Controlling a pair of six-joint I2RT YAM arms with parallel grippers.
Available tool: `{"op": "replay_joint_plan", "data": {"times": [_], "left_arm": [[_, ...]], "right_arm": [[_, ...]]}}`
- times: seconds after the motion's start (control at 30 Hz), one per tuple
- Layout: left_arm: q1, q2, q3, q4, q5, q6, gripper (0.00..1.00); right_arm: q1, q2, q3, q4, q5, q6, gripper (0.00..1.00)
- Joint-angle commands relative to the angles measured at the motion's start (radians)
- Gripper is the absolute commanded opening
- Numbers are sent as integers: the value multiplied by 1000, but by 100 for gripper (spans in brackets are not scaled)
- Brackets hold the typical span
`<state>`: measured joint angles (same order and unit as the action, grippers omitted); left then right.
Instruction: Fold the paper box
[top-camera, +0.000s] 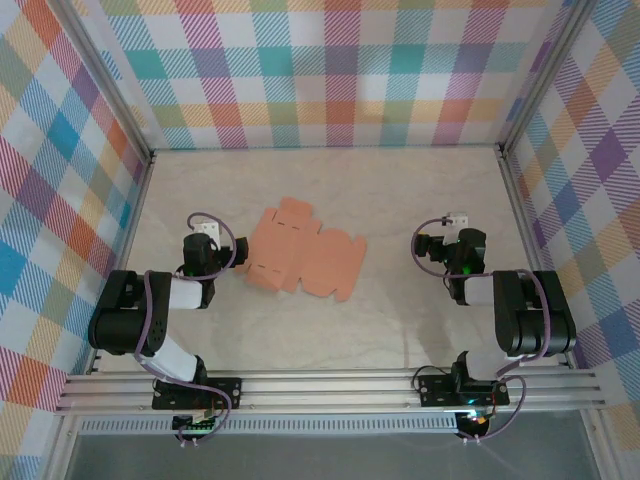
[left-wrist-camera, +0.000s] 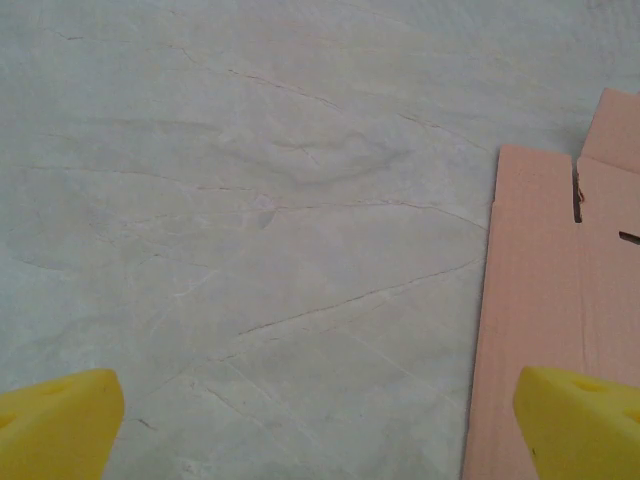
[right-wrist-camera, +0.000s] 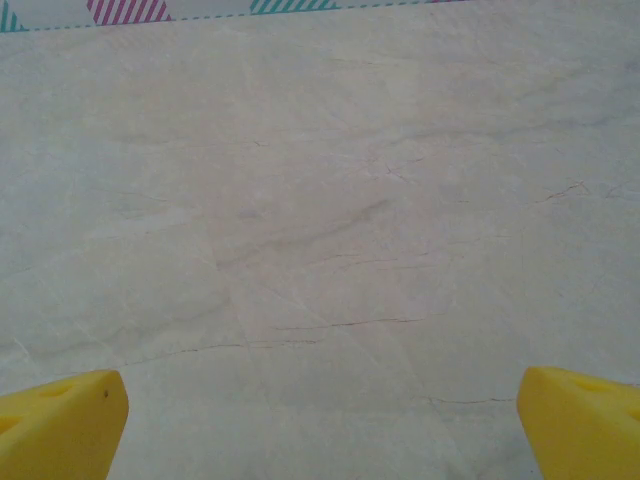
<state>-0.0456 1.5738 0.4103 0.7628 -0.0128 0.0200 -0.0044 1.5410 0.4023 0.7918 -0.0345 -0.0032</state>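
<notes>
**Flat sheet lies between the arms, closer to your left one**

The paper box (top-camera: 300, 250) is not yet a box. It is a salmon-orange, thin die-cut card sheet with flaps and slits, lying flat and unfolded near the middle of the pale, veined tabletop (top-camera: 400, 190). From above, its long axis runs roughly left to right across the table, dipping a little toward you at its right end.

Your left gripper (left-wrist-camera: 320, 430) stands wide open with nothing between its yellow fingertips (left-wrist-camera: 580, 420). The sheet lies to its right. In the left wrist view, the card's straight left edge runs up the frame just inside the right fingertip, while the left fingertip has only bare table ahead of it. So the sheet sits off-centre from the gap, toward the right.

Your right gripper (right-wrist-camera: 320, 430) is just as wide open and empty, with plain tabletop ahead of its fingers. From above, it stands well apart from the sheet's right end.

By my reading the left arm is the nearer one. Its first move calls for a shift to its right to bring that card edge between the fingers.
</notes>
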Motion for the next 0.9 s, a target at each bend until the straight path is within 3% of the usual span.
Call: {"op": "replay_joint_plan", "data": {"times": [0.0, 0.73, 0.87], "left_arm": [[-5, -9, 18, 27, -7, 15, 100], [-4, -17, 15, 30, -2, 17, 100], [-16, -125, 50, -110, -28, 23, 100]], "right_arm": [[6, -9, 21, 15, 2, 13, 100], [6, -12, 13, 25, 5, 11, 100], [7, -91, 7, -28, 62, 35, 100]]}}
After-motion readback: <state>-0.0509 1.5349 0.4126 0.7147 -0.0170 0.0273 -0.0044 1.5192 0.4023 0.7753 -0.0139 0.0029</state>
